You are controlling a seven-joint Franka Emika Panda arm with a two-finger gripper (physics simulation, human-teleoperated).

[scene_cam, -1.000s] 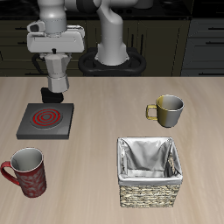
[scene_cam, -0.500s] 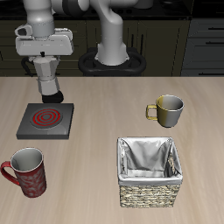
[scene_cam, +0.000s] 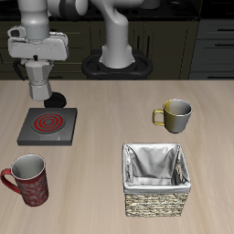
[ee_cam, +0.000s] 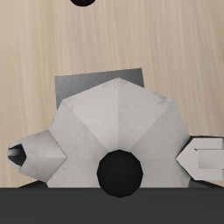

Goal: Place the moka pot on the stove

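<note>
One coffee pot (scene_cam: 39,82) hangs in the air, gripped from above by the pincer (scene_cam: 37,62), which is clenched on its upper part. In the wrist view the pot (ee_cam: 118,122) sits right under the pincer, faceted lid and dark knob filling the middle, with its light-coloured handle mount at its side.

The pot is off the worktop (scene_cam: 110,119), above its back part, just behind the stove (scene_cam: 47,125) and not over the red coils. In the wrist view a corner of the stove (ee_cam: 83,85) shows past the pot.

The stove lies flat on the worktop, short of the side edge, its black knob block (scene_cam: 57,97) at the middle of the back edge. Bare worktop runs between the stove and the basket (scene_cam: 156,177).

Count: one pot, one stove, one basket, two mugs. The red mug (scene_cam: 27,178) stands near the front edge, in front of the stove. The olive mug (scene_cam: 174,114) stands farther back, behind the basket, well apart from the stove.
</note>
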